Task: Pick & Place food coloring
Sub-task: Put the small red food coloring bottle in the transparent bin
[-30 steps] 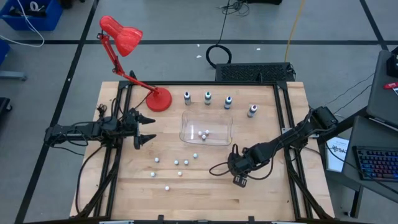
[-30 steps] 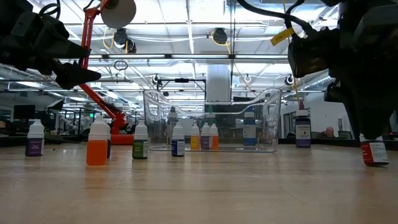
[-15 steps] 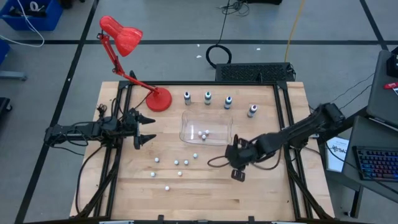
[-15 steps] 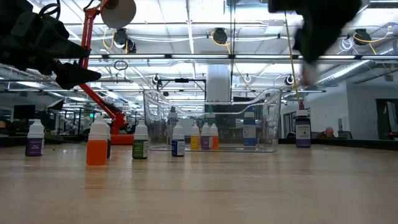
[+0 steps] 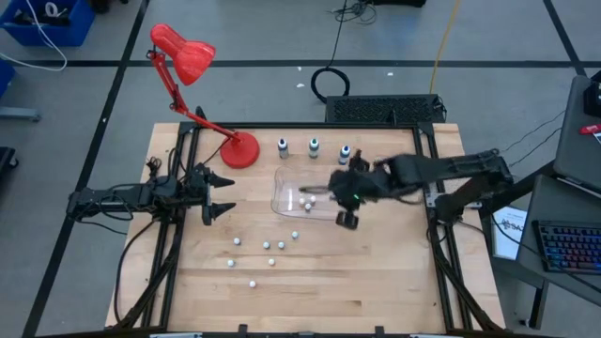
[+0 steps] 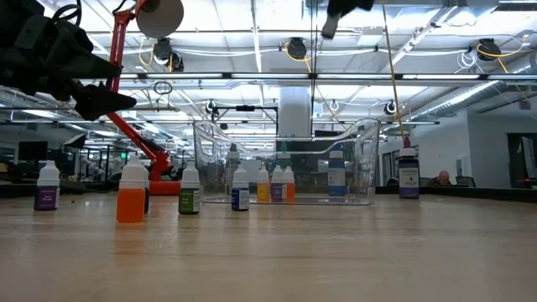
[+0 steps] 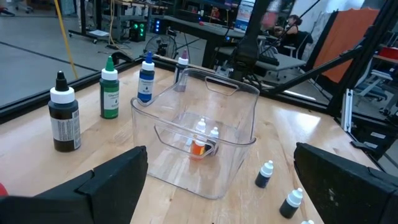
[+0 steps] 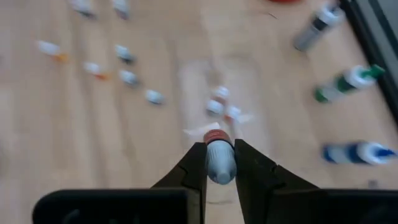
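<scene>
Motion blur spares the small bottle [image 8: 220, 163] held in the right pincer [image 8: 219, 167], leaving its reddish band clear, but softens the tabletop [image 8: 93, 137] beneath. In the low view, only a dark scrap of that arm [image 6: 342, 12] shows, cut off by the top edge.

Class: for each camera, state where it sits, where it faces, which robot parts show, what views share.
High: overhead, facing straight down on the table; both arms.
Low: table height, facing level across; left gripper.
Left wrist: faces the clear bin; own fingers.
Right wrist: faces down; jaws shut on a small bottle.
Shared: clear bin in high, low, left wrist.
</scene>
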Tool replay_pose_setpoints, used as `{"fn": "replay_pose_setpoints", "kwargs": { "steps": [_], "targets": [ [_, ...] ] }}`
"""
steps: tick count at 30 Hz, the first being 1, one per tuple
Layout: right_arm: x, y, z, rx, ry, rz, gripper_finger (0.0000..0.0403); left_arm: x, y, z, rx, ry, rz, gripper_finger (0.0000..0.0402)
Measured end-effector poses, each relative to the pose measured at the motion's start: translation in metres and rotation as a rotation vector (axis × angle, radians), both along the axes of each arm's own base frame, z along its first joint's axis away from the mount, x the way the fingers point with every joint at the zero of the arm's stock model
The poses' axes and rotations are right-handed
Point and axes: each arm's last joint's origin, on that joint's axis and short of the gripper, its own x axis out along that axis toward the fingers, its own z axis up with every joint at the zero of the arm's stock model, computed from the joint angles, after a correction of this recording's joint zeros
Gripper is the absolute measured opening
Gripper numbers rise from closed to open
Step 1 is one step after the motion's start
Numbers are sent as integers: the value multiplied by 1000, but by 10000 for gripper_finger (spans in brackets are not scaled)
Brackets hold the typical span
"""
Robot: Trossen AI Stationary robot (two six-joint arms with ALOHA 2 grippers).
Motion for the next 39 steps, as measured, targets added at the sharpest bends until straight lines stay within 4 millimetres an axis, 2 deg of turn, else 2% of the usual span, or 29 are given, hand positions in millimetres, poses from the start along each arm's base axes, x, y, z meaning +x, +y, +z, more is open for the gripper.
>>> {"fn": "replay_pose_setpoints", "kwargs": {
  "steps": [4,10,17,20,24,29,39],
  "targets": [
    [19,-24,-19,-7,151,-27,44,0,0,0,0,0,0,399],
    [52,-45,-68,31,317,28,44,0,0,0,0,0,0,399],
    [79,-67,-124,61,369,80,44,0,0,0,0,0,0,399],
    [82,-76,-145,101,364,94,44,0,0,0,0,0,0,399],
    [77,-91,-163,141,370,69,44,0,0,0,0,0,0,399],
    [72,-100,-176,165,350,59,44,0,0,0,0,0,0,399],
    [70,-99,-194,201,315,87,44,0,0,0,0,0,0,399]
  ]
}}
